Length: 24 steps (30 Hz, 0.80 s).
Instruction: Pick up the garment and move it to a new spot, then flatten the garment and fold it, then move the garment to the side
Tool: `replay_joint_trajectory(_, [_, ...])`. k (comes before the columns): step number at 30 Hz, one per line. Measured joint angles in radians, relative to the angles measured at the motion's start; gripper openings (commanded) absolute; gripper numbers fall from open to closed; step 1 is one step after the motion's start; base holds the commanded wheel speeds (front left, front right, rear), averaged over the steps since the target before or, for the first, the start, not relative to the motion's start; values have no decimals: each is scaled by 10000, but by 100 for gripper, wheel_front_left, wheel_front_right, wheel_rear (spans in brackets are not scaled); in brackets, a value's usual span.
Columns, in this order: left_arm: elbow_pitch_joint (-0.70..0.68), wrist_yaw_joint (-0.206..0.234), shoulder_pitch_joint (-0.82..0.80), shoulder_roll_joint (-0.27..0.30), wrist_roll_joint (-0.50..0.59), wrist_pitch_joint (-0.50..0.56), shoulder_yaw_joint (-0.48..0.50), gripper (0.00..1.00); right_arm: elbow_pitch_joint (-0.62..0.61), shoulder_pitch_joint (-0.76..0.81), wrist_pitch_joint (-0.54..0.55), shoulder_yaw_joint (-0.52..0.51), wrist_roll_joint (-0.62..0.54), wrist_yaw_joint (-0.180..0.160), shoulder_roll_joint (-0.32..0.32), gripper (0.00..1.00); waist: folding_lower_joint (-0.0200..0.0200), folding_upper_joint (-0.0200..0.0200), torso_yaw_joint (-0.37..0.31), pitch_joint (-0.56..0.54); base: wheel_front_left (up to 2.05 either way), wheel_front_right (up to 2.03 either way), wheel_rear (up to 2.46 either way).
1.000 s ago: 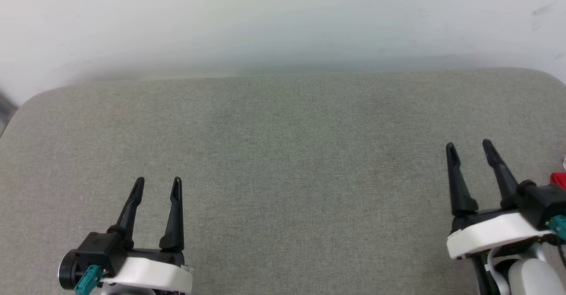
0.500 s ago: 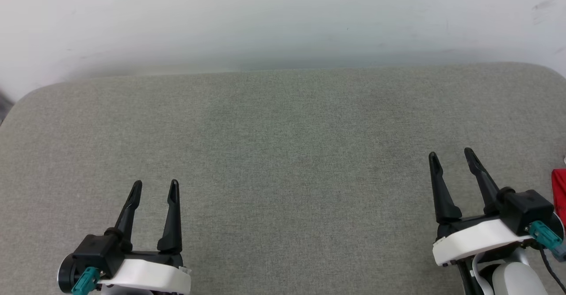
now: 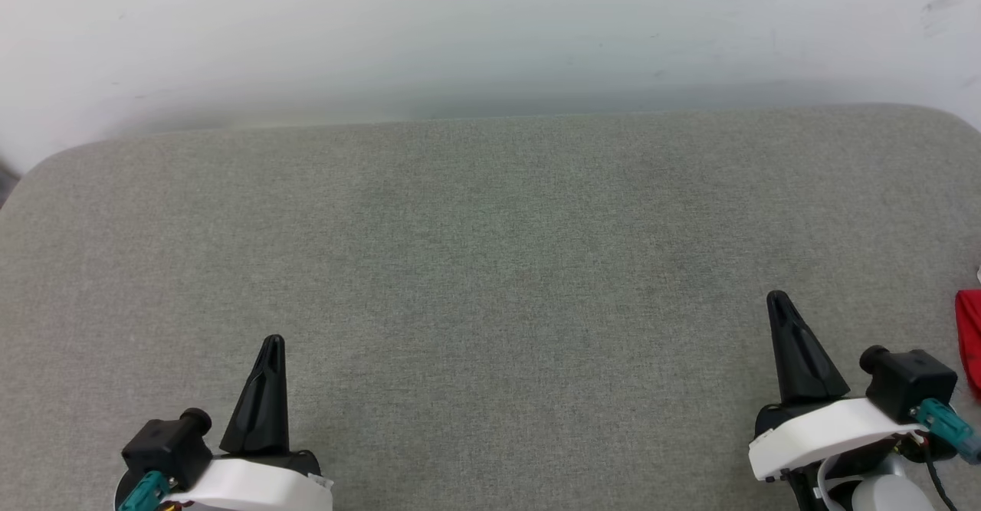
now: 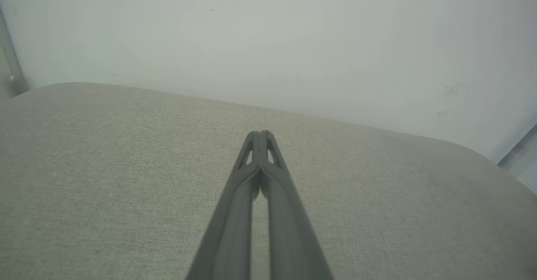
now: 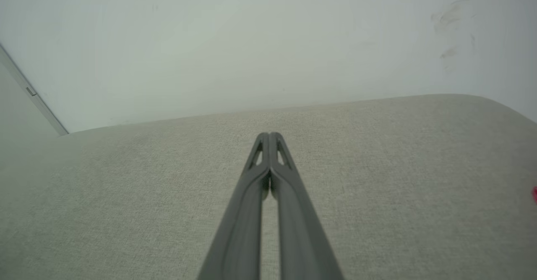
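Left hand [image 3: 272,341] and right hand [image 3: 778,298] are pinched together, empty; head view catches the garment [image 3: 969,335].

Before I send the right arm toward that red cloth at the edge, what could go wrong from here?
1. The red soft-fabric garment is cut off by the head view's right edge, so how it lies is unknown; a reach may catch a poor spot.
2. The right gripper and left gripper both have their jaws shut on nothing; going in like this would probably shove the cloth along the grey fabric-covered surface rather than grasp it.
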Motion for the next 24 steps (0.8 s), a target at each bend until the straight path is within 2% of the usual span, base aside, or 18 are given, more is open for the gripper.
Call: replay_joint_trajectory(24, [650, 0, -338, 132, -4245, 892, -6, 0, 286, -18, 811, -318, 4261, -2, -2, 0, 0, 0, 19, -139, 0, 0, 0])
